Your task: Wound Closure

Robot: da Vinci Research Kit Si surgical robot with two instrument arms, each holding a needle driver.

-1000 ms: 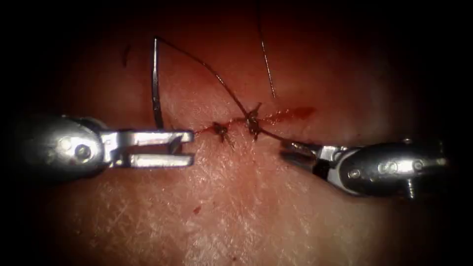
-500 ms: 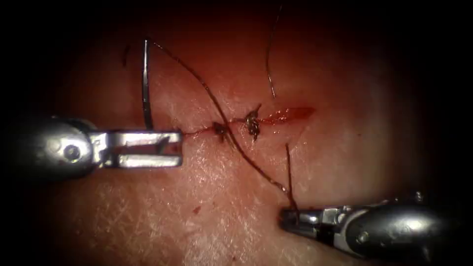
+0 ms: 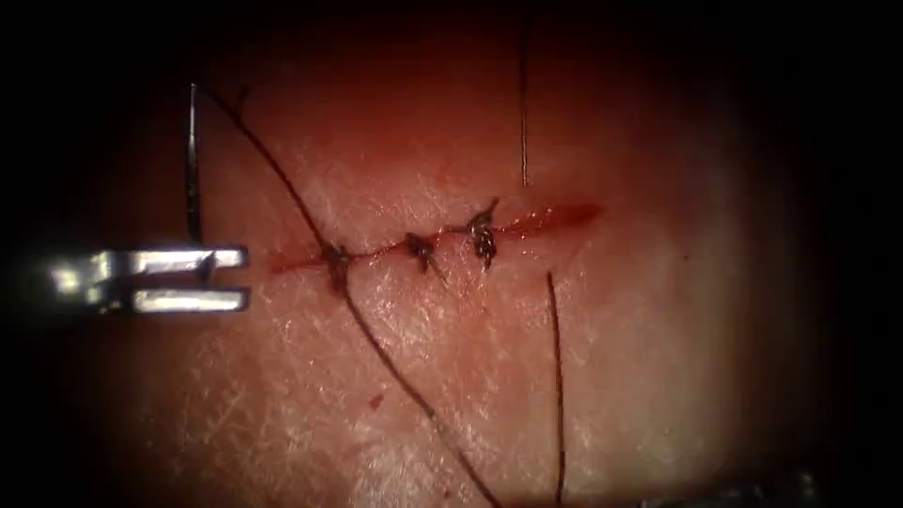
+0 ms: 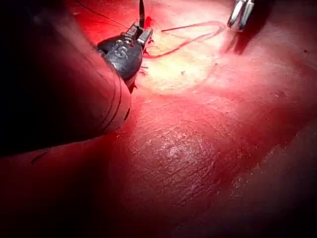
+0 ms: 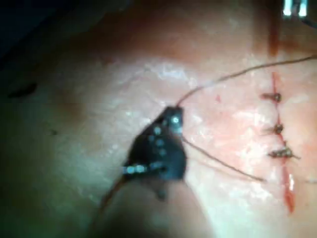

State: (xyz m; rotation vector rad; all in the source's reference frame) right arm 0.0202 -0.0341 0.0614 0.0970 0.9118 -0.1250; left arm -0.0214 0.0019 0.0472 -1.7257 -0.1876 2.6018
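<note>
Clenched on the thin curved steel needle (image 3: 192,165) near its lower end, left tool (image 3: 226,277) sits left of the cut (image 3: 442,240); right tool (image 5: 174,115) grasps dark thread (image 3: 376,343) on pale reddened tissue (image 3: 470,376).

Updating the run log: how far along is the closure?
Done: three knotted stitches on the cut. In hand: left tool grips the needle near one end, clear of the tissue, left of the cut; thread crosses the cut, right tool holds it. Left: the cut's right end gapes.
</note>
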